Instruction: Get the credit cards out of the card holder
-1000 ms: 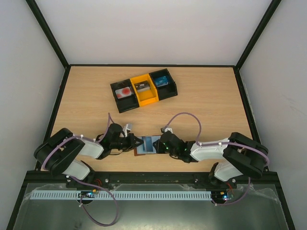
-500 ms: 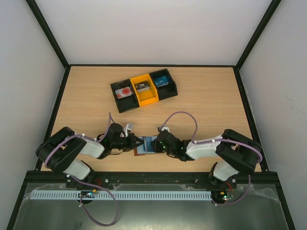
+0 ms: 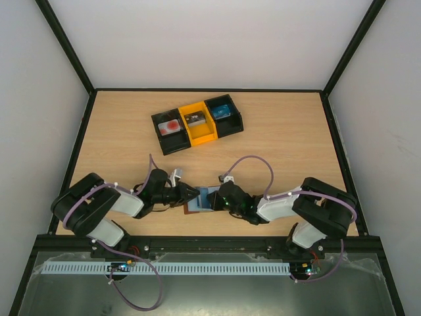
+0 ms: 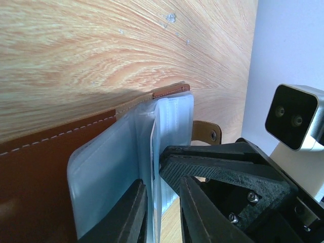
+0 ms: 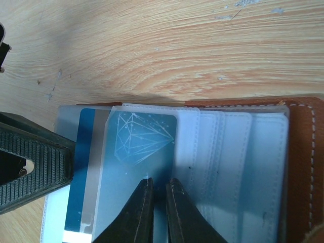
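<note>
Card holder (image 3: 197, 203) open: we steady its sleeve (image 4: 111, 167) between slightly parted left jaws; right jaws, nearly shut, at its blue card (image 5: 142, 134), hold unclear.

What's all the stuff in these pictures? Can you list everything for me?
table: one, light wood, under everything
tray: one, black with a yellow middle part, far side of the table
cards in the tray: three, one in each part; whitish with a red spot on the left, dark-looking in the middle, blue on the right
card holder: one, brown with pale blue-grey pockets, open near the front edge between the grippers
blue card: at least one, in the card holder's pockets
arms: two, black and white, at the near edge
left gripper: one, black, fingers slightly apart around a pocket sheet
right gripper: one, black, fingers nearly together at the blue card's pocket
</note>
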Motion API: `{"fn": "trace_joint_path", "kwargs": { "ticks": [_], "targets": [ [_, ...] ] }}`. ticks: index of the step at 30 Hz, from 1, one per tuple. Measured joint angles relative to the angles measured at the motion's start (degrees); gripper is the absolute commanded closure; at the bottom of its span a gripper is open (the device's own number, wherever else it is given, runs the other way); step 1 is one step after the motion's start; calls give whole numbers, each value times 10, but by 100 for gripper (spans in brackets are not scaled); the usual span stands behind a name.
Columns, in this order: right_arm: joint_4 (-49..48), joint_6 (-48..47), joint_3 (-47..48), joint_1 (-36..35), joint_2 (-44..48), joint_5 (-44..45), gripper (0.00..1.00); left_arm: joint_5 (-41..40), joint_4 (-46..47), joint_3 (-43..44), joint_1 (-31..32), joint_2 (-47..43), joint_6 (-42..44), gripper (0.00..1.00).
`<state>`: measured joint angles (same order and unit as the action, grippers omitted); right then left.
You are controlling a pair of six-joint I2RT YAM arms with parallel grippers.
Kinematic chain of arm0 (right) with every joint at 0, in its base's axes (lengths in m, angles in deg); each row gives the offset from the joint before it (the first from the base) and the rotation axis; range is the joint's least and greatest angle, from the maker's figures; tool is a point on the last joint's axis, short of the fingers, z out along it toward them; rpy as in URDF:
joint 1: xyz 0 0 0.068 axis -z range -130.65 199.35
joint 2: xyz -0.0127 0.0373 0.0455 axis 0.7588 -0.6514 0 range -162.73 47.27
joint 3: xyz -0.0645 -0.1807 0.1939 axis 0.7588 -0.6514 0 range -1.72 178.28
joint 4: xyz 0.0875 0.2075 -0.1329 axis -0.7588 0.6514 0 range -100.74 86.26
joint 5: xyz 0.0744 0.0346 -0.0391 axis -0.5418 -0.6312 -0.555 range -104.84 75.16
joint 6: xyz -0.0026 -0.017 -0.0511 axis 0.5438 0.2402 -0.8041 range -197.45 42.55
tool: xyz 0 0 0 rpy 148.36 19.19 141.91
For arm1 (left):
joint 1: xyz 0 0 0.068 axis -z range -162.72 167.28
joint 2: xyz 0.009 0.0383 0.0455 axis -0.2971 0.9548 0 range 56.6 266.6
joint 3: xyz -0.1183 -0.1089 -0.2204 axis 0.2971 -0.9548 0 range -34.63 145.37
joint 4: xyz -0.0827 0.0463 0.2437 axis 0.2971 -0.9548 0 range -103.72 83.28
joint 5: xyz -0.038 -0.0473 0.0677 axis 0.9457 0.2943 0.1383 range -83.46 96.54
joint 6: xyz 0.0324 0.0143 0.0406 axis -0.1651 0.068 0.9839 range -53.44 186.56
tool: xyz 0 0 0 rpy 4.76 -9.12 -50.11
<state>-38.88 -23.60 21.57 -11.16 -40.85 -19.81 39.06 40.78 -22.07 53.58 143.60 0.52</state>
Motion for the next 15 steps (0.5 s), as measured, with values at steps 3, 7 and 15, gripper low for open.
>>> {"fn": "trace_joint_path", "kwargs": {
  "ticks": [3, 7, 15],
  "targets": [
    [-13, 4, -5, 0, -2, 0, 90, -3, 2, 0, 0, 0, -1, 82],
    [-21, 6, -9, 0, -3, 0, 90, -11, 2, 0, 0, 0, -1, 82],
    [-32, 7, -13, 0, -5, 0, 90, -22, 15, 0, 2, 23, -1, 94]
  ]
}}
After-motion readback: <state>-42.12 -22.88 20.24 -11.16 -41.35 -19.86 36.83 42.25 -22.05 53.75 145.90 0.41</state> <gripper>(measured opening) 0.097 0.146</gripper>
